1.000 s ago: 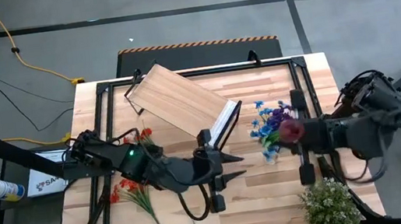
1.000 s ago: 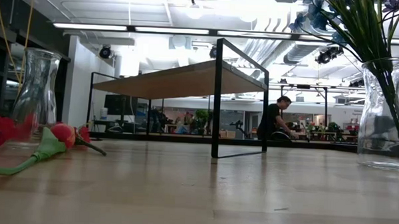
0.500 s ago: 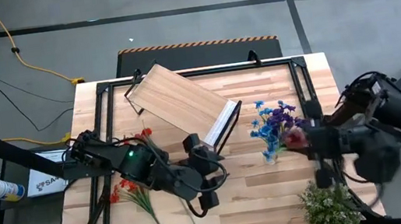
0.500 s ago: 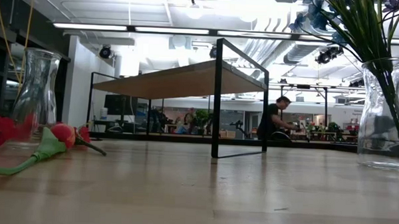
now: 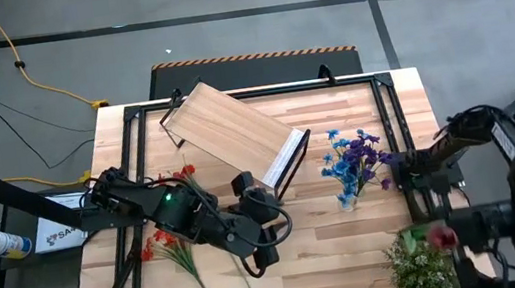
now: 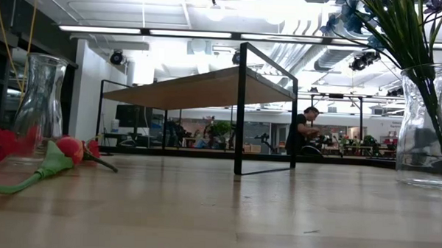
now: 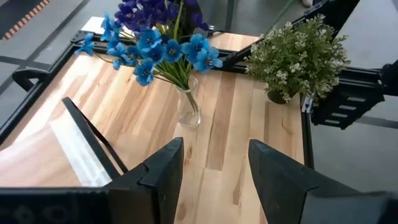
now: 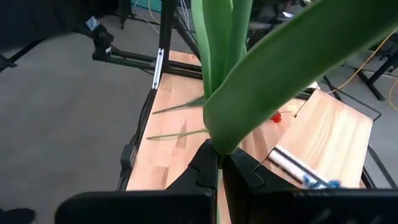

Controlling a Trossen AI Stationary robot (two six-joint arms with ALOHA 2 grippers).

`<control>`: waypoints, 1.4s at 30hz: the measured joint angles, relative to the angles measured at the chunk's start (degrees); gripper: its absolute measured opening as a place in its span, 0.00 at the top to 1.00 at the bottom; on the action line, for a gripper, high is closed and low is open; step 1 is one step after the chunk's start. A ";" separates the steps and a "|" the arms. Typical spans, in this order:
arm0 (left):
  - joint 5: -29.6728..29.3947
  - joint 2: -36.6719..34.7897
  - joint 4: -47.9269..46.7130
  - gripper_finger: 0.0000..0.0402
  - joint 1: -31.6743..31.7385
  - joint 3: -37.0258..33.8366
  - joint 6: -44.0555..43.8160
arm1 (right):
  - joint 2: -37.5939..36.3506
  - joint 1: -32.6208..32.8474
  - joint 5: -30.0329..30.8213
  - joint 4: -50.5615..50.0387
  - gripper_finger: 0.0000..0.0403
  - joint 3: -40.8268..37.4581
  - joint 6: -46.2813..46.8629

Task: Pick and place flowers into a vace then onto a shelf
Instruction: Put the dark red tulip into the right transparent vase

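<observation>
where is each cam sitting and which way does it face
High: overhead, straight down; both arms, shelf.
Low: table height, level across; no arm, shelf again.
Left wrist: past open left hand at blue flowers, also in high.
Right wrist: past right hand, shut on green stem.

Bare table [image 5: 332, 245] lies between red flowers [image 5: 173, 249] and bushy plant [image 5: 423, 264].

The left gripper [image 7: 214, 180] has its two dark fingers [image 7: 163, 171] apart. Ahead, blue flowers [image 7: 152, 46] stand in a clear vase [image 7: 188, 109], perhaps glass. A bushy green plant [image 7: 298, 56] sits nearby.
</observation>
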 joint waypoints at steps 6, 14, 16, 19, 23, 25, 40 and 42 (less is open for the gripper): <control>2.93 0.00 0.74 0.46 0.00 0.00 -1.33 | -1.01 3.82 1.49 0.02 1.00 -12.92 11.70; 6.80 0.00 0.85 0.46 0.00 0.00 -6.83 | -1.64 1.61 4.47 1.43 1.00 -26.72 13.37; 7.64 0.00 0.87 0.46 0.00 0.00 -8.33 | -2.45 0.44 6.62 3.27 1.00 -29.56 11.95; 9.54 0.00 0.87 0.46 0.00 0.00 -10.05 | -4.66 -0.94 8.88 5.86 1.00 -33.95 10.22; 10.69 0.00 0.87 0.46 0.00 0.00 -11.41 | -9.70 -1.68 11.19 11.13 1.00 -40.89 8.25; 10.86 0.00 0.87 0.46 0.00 0.00 -11.47 | -12.79 -1.71 12.01 14.46 1.00 -44.49 7.27; 11.43 0.02 0.87 0.46 0.02 0.00 -11.50 | -25.31 -1.71 12.50 18.88 1.00 -54.97 3.86; 11.32 0.02 0.87 0.46 0.02 0.00 -11.50 | -25.29 -2.18 11.15 17.81 1.00 -54.97 5.20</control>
